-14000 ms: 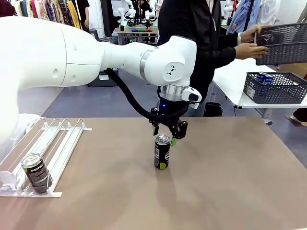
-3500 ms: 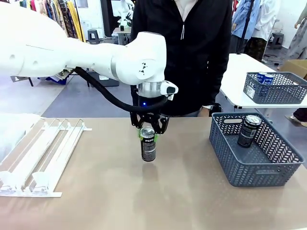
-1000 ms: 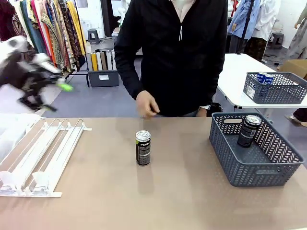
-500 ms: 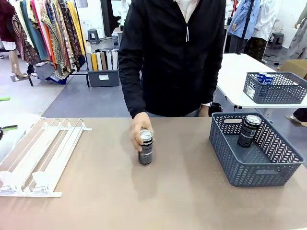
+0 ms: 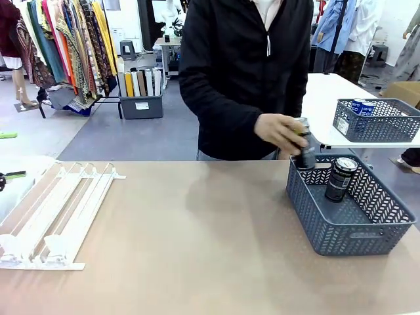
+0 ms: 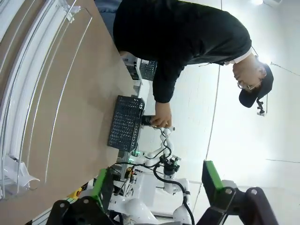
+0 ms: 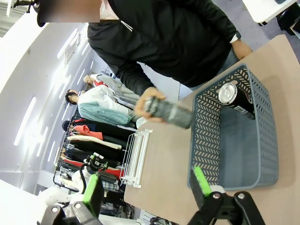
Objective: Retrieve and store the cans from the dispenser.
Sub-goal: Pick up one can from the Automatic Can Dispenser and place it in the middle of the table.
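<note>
A person's hand holds a dark can (image 5: 303, 149) tilted just above the far-left rim of the grey lattice basket (image 5: 315, 226). A second dark can (image 5: 341, 178) stands inside that basket. The white wire dispenser (image 5: 59, 213) lies at the table's left. My left gripper (image 5: 10, 155) hangs open at the picture's left edge, left of the dispenser. Its wrist view shows the left gripper (image 6: 157, 183) open and holding nothing, the dispenser (image 6: 28, 89) and the basket (image 6: 126, 123). My right gripper (image 7: 146, 185) is open too, looking at the held can (image 7: 168, 111) and the basket (image 7: 229, 159).
The person in a black jacket (image 5: 246, 65) stands at the far edge, leaning right. A second grey basket (image 5: 377, 125) with blue cans sits on a white side table behind. Bare brown tabletop (image 5: 197, 249) spreads between dispenser and basket.
The person took the dark can from the table's middle and carried it right, over the basket. My left arm had let it go and drawn back to the left edge.
</note>
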### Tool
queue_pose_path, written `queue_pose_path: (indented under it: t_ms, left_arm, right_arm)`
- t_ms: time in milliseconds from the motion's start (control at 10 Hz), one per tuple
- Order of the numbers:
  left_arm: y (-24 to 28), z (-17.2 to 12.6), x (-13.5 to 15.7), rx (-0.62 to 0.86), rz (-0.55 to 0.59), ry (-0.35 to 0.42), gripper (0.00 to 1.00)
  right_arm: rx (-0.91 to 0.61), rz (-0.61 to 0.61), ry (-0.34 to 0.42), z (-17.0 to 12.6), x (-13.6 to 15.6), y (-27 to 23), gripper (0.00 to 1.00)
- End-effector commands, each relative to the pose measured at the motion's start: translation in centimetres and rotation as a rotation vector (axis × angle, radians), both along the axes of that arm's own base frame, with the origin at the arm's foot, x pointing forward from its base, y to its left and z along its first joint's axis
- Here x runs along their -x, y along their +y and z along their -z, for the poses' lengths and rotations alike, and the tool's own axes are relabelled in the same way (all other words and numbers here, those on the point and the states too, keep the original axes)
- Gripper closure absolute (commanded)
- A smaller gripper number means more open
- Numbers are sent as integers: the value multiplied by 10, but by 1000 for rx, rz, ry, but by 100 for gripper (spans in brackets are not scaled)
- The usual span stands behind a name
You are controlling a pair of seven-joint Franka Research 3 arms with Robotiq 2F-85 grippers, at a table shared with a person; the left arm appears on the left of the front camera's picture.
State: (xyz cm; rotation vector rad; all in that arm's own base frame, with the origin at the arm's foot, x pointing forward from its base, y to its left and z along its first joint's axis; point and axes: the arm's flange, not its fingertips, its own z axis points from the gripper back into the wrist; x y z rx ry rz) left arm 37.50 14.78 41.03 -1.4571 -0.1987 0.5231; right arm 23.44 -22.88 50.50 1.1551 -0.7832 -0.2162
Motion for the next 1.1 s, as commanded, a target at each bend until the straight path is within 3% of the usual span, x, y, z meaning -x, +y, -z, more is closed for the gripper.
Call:
queue_pose_path:
  t_ms: [0,1000]
  left_arm:
    - [2,-4,3,-13,3,11,0]
    - [2,-4,3,-13,3,11,0]
  right_arm:
    - [-4,5,-37,-2,-3,0,0]
    - [-4,5,-37,-2,-3,0,0]
